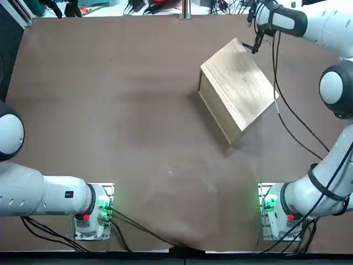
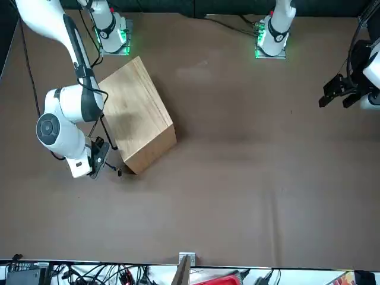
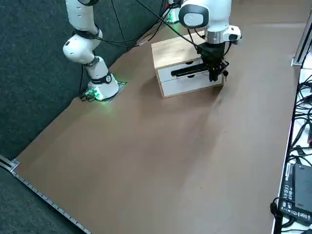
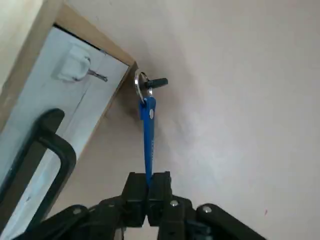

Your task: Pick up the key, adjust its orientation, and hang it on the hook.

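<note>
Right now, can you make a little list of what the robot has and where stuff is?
right gripper: shut on the blue tag, beside the box's white front
blue tag: carries the key ring
key ring: past the box's corner, not on the hook
hook: white, on the box's front, bare
wooden box: on the table
handle: black

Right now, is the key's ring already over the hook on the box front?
No. The ring hangs past the box's corner, apart from the hook, with the right gripper clamping the blue tag.
</note>
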